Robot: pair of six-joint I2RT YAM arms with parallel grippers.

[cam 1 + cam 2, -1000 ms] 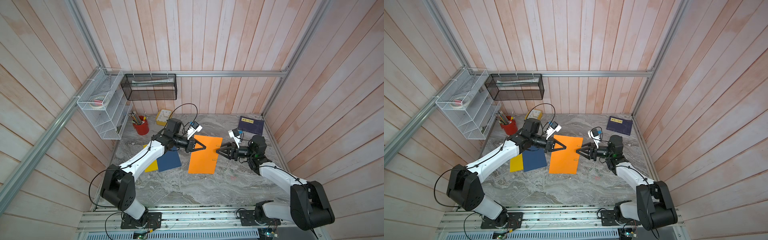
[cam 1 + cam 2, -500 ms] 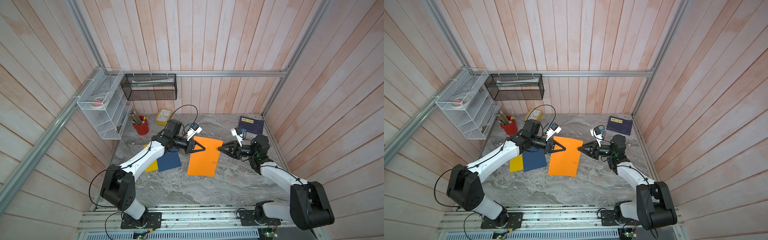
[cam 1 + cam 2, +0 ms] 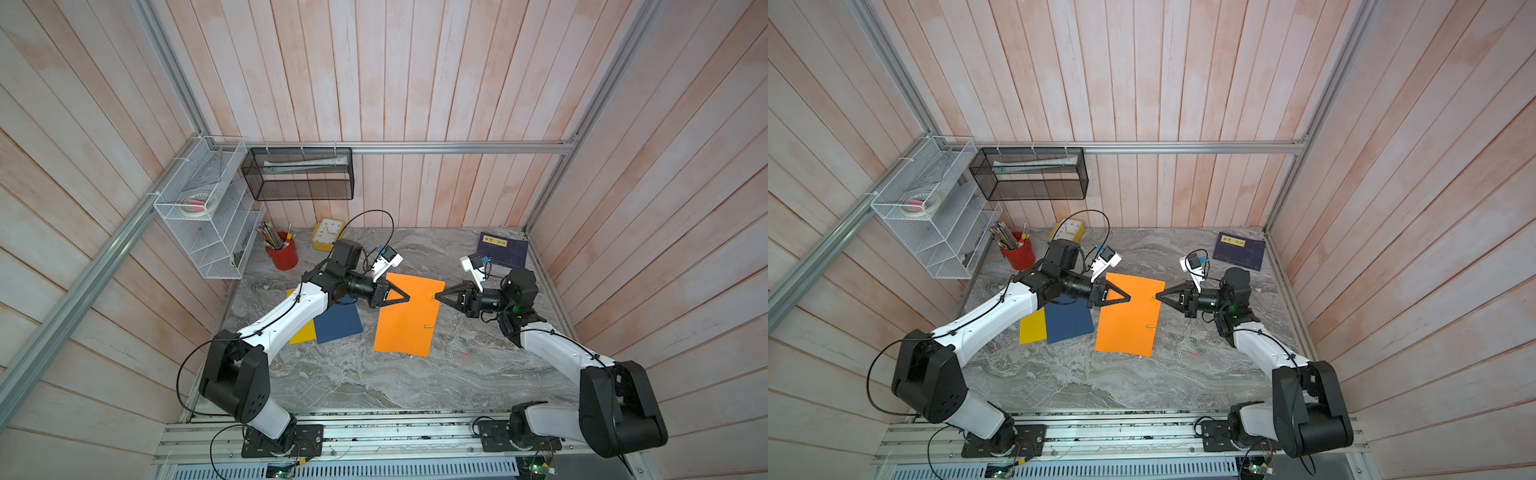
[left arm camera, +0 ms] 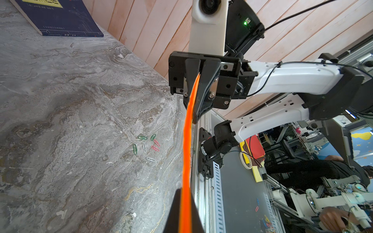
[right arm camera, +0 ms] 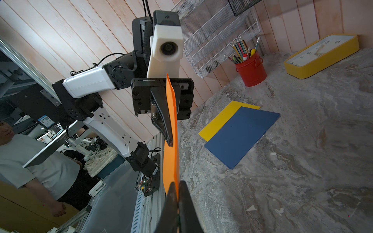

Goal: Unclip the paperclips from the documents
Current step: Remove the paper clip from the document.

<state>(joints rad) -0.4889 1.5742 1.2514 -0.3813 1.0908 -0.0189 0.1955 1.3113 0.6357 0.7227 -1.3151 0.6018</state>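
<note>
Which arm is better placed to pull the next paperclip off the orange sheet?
Right. The right fingers are pinched on the orange sheet at the edge where a paperclip sits. The left fingers are clamped on the opposite edge, bracing the sheet, away from any clip.

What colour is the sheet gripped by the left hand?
Orange. The sheet shows best in a top view, where its whole face is visible.

Your right gripper (image 3: 436, 296) has advanced to the orange document (image 3: 409, 324) edge directly ahead of it and closed its jaws there.
</note>
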